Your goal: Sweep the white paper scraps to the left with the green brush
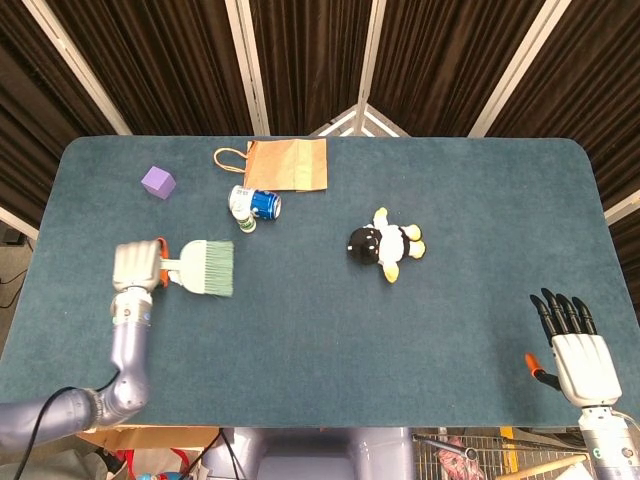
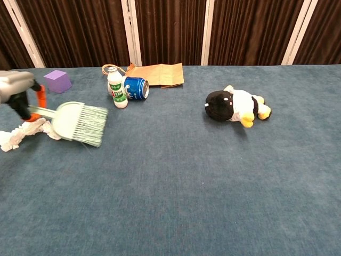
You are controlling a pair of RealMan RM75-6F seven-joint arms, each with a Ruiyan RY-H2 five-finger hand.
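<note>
Green brush [image 1: 203, 267] in my left hand [image 1: 137, 267], gripped by its handle, hung over the left side of the blue-green table [image 1: 330, 330] with its bristles pointing right; from the chest camera it sat just above the white paper scraps [image 2: 22, 133], which lay bunched beneath it near the table's left edge. Behind lay a brown paper bag [image 1: 283, 163], and toward the middle a black-and-white plush toy [image 1: 385, 243] on its side. A blue can [image 1: 264, 204] lay touching an upright small bottle [image 2: 117, 88]. A purple cube [image 1: 157, 182] sat far left. My right hand [image 1: 574, 345] rested at the near right corner, fingers straight and holding nothing.
</note>
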